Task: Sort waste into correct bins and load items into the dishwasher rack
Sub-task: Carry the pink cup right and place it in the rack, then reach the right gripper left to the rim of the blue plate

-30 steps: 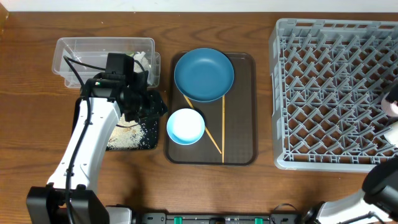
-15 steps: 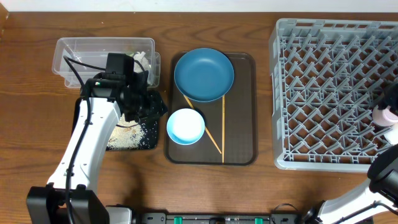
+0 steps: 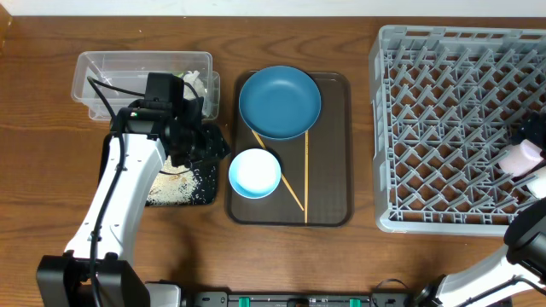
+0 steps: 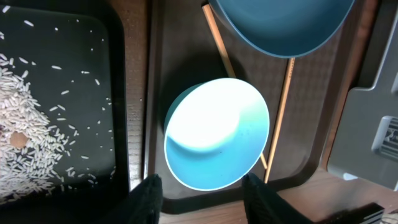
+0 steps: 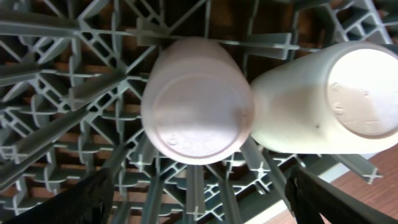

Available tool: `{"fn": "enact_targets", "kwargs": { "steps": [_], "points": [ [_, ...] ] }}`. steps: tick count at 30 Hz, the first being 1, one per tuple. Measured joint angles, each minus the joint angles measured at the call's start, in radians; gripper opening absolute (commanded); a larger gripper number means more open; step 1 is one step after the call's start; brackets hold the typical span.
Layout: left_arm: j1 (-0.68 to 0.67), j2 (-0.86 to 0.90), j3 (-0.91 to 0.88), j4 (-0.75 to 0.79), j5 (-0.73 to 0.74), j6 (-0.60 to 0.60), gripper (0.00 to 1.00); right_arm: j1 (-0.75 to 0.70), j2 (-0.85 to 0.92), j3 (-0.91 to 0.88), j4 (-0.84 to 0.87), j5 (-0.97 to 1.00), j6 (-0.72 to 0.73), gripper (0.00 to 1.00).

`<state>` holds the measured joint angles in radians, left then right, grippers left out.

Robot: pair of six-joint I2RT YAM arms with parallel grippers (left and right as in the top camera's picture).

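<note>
**Station record: cups in rack, left arm over the scrap tray**

Hidden or unclear:
- Right gripper (image 5: 205, 202): the overhead view cut it off at the right edge. The wrist view showed only two dark fingertips in the bottom corners.
- Clear tub (image 3: 128, 72), far left: the left arm covered its near right part. I could not identify a pale scrap at its right end.
- Black tray (image 4: 56, 93): largely under the left arm from above. The wrist view showed loose rice (image 4: 25, 124) on it.
- Chopsticks (image 3: 305, 175): one ran partly under the white bowl (image 4: 217, 134).
- Blue plate (image 3: 280, 102): whole from above, cropped in the left wrist view.

Positions:
- Pink cup (image 5: 196, 99) and white cup (image 5: 323, 99) lay touching, bases toward the camera, on the pegs of the grey rack (image 3: 444, 128), at its right side.
- The right jaws stood wide, clear of the pink cup, and gripped nothing.
- Left gripper (image 4: 203, 198) hung beside the bowl, over the left edge of the brown serving tray (image 3: 328, 196). Its jaws were partly spread and empty.
- Bowl, plate and chopsticks sat on the serving tray.

Change from a second earlier:
- The pink cup had moved left from the frame edge, further onto the rack.
- I saw no shift in the left arm, bowl, plate or chopsticks.
</note>
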<state>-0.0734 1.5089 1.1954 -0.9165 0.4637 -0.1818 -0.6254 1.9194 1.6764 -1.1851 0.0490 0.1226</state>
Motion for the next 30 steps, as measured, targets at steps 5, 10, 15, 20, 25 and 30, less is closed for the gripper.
{"fn": "enact_targets", "kwargs": {
  "steps": [5,10,15,20,25,30],
  "points": [
    [0.0,0.0,0.0,-0.005,0.0,0.0,0.49,0.019,-0.026,0.0,0.011,-0.035,0.0,0.84],
    [0.0,0.0,0.0,-0.016,-0.003,0.0,0.48,0.092,-0.146,0.001,0.065,-0.122,-0.002,0.8],
    [0.0,0.0,0.0,-0.047,-0.06,0.0,0.49,0.241,-0.29,0.013,0.132,-0.257,-0.021,0.8],
    [0.0,0.0,0.0,-0.097,-0.134,0.0,0.51,0.465,-0.309,0.02,0.197,-0.33,-0.03,0.8],
    [0.0,0.0,0.0,-0.117,-0.19,0.0,0.55,0.665,-0.234,0.02,0.278,-0.349,-0.035,0.8],
    [0.0,0.0,0.0,-0.123,-0.214,0.001,0.59,0.829,-0.116,0.02,0.35,-0.297,-0.033,0.79]
  ]
}}
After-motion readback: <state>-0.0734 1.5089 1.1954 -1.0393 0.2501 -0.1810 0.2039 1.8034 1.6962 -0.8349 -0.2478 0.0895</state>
